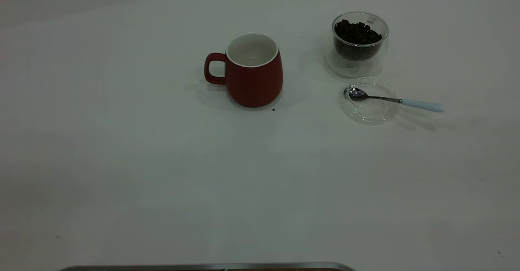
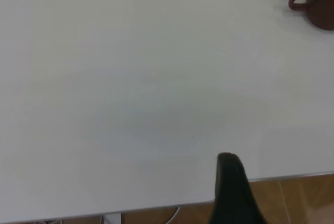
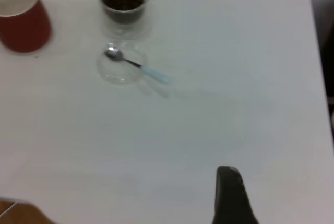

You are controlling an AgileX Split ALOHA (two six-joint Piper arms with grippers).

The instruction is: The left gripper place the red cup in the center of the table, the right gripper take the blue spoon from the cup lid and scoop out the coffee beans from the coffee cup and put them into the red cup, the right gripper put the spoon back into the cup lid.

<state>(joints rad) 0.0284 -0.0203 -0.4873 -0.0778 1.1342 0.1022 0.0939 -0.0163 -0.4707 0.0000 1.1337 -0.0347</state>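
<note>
exterior view: the red cup (image 1: 254, 71) stands upright near the middle of the table (image 1: 122, 161), its handle pointing left, so the placing step looks done. to its right stands the coffee cup (image 1: 359, 43), heaped with coffee beans (image 1: 357, 32). just in front of that cup lies the cup lid (image 1: 369, 100), holding the blue spoon (image 1: 394, 99). the spoon's long axis runs left to right: its bowl rests in the lid, and its pale handle sticks out over the lid's right rim, angled slightly toward the near edge. neither arm shows here.

left wrist view: the left gripper (image 2: 232, 190) hangs over the table's edge, well apart from the red cup (image 2: 315, 2). only one dark finger shows, so i cannot tell whether it is released or clenched.

right wrist view: the right gripper (image 3: 229, 195) hovers well apart from the blue spoon (image 3: 138, 66), the cup lid (image 3: 121, 67) and the coffee cup (image 3: 124, 2). again, a single finger shows, and its state cannot be told.

the step in hand seems to be fetching the spoon. done well, the right gripper would come in from the right and close across the overhanging handle, square to its long axis, then lift gently so the light lid is not dragged along.
</note>
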